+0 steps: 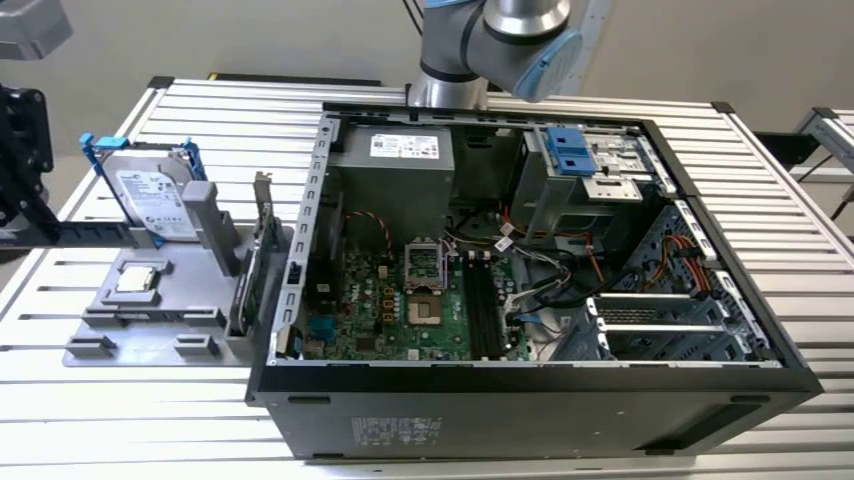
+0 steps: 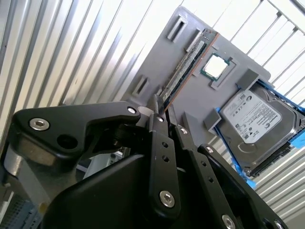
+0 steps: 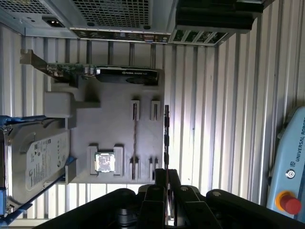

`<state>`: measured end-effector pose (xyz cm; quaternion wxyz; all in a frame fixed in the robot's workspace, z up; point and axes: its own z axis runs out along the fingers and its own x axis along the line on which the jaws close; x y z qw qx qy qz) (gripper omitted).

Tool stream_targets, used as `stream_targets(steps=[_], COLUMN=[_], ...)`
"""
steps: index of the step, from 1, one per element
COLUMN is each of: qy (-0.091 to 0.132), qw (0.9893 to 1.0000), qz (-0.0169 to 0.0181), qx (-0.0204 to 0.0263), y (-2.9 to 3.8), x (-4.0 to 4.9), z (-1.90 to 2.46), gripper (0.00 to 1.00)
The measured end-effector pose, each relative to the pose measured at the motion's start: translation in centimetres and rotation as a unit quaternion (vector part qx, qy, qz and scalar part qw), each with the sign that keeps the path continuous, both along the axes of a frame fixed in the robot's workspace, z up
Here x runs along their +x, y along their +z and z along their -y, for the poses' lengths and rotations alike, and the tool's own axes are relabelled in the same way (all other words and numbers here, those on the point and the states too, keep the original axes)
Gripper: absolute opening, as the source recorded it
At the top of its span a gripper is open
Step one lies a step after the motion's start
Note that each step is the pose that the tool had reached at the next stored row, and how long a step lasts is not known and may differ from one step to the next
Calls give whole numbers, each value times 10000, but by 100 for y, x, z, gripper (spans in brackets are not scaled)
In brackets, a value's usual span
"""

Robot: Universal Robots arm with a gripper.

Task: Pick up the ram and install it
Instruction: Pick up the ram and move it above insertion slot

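The ram is a thin dark stick with chips, reaching out past my fingertips along the edge of the grey holder. My gripper is shut on its near end. In the second wrist view the ram runs from the gripper across the holder. At the exterior view's left edge, my gripper holds the ram level above the table, pointing toward the open computer case. The long black memory slots lie on the green motherboard inside the case.
The grey holder also carries a square processor chip, a silver hard drive with blue rails and an upright card with a metal bracket. Cables and a drive cage crowd the case's interior.
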<state>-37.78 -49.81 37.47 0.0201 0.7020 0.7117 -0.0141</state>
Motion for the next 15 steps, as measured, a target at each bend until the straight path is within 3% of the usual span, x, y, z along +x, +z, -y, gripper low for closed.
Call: stream_targets(steps=[15], qy=[0], qw=[10000], qz=[0], qx=[-1], y=[235], x=[0], z=[0], gripper=[0])
